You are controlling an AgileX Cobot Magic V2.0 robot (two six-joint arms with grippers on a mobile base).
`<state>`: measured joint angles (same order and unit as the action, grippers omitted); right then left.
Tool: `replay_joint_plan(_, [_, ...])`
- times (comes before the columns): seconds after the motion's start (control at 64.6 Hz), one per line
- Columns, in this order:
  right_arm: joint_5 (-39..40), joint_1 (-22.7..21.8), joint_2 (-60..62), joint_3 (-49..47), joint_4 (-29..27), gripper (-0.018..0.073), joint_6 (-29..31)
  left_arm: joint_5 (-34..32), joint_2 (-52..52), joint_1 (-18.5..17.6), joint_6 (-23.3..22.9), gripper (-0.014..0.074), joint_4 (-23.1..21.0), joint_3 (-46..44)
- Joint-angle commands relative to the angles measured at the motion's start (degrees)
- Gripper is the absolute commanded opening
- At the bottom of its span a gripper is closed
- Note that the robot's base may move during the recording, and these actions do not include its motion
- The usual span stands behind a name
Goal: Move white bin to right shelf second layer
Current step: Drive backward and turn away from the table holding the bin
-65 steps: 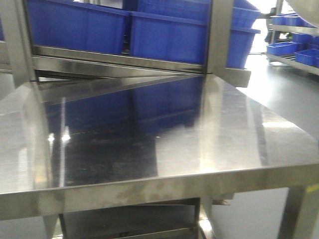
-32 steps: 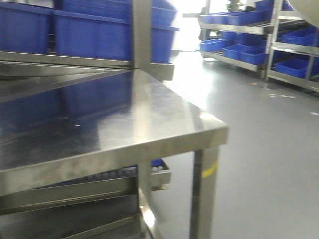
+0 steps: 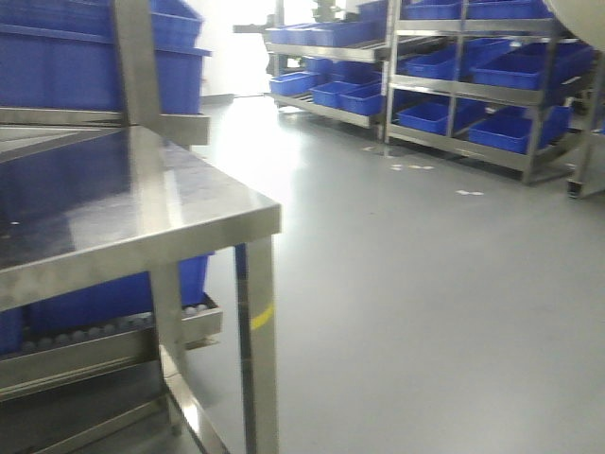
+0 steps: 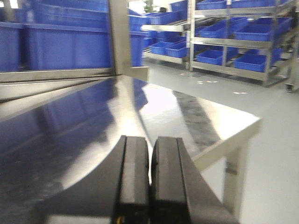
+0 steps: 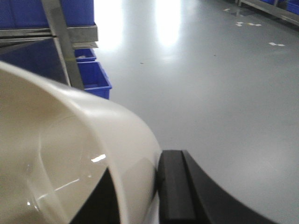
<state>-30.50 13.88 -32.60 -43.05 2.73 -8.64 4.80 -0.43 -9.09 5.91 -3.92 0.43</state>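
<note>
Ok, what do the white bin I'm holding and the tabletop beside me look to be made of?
The white bin, its wall pinched in the right gripper, looks like glossy moulded plastic: smooth cream surface, rounded rim, small sharp highlights. The tabletop is probably brushed stainless steel: silvery, with blurred mirror reflections of the blue crates.

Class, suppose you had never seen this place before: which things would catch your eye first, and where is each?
The glossy white bin fills the lower left of the right wrist view, its wall pinched in the right gripper. Blue crates line steel racks across the grey floor, and a shiny steel table stands at front left, the shut left gripper over it.
</note>
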Motion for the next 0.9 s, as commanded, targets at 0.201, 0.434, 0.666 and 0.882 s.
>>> replay_joint_plan(0.201, [5.78, -0.32, 0.04, -1.86, 0.33, 0.0048, 0.13, -4.8, -0.8, -0.25, -0.2, 0.0085, -0.31, 2.11])
replay_joint_plan(0.434, [5.78, -0.32, 0.04, -1.86, 0.33, 0.0048, 0.13, -4.8, -0.8, -0.25, -0.2, 0.0085, -0.31, 2.11])
replay_joint_plan(0.666, [5.78, -0.32, 0.04, -1.86, 0.33, 0.0048, 0.13, -4.8, -0.8, -0.25, -0.2, 0.0085, -0.31, 2.11])
replay_joint_plan(0.882, [5.78, -0.32, 0.04, -1.86, 0.33, 0.0048, 0.13, -4.8, -0.8, -0.25, -0.2, 0.0085, -0.31, 2.11])
